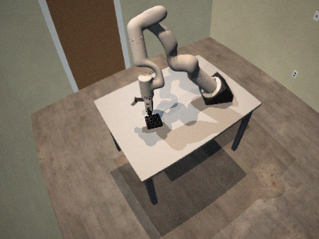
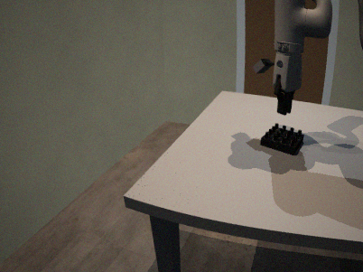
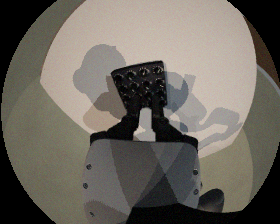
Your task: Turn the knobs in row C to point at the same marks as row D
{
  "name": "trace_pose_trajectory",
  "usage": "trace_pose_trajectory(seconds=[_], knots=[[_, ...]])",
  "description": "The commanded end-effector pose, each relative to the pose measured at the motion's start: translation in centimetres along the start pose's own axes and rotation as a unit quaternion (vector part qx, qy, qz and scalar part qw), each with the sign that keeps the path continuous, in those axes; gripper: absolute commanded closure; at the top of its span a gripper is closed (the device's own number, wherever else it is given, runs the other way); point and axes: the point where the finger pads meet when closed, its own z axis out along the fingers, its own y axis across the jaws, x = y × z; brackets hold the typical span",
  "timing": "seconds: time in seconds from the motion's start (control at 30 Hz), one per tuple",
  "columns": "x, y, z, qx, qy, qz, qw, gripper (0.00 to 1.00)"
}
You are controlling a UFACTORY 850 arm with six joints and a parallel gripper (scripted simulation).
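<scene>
Tool (image 2: 283, 109) above knob box (image 2: 283, 139), fingers narrowed

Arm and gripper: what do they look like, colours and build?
Arm: pale beige-white rounded tube links, a thin band near the wrist, on a dark angular base. Gripper: grey faceted body, short dark fingers, a small grey block jutting sideways. No cables visible.

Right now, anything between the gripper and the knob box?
Nothing. In the exterior view the gripper hangs above the knob box with only open air between them; its narrow finger gap holds nothing.
</scene>
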Motion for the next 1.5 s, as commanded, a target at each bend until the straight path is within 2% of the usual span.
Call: trace_pose_trajectory(seconds=[0.0, 0.8, 1.47], knots=[[0.0, 0.0, 0.0, 0.0, 0.0, 0.0, 1.0, 0.81], [0.0, 0.0, 0.3, 0.0, 0.001, 0.0, 1.0, 0.81], [0.0, -0.1, 2.6, 0.0, 0.001, 0.0, 1.0, 0.81]])
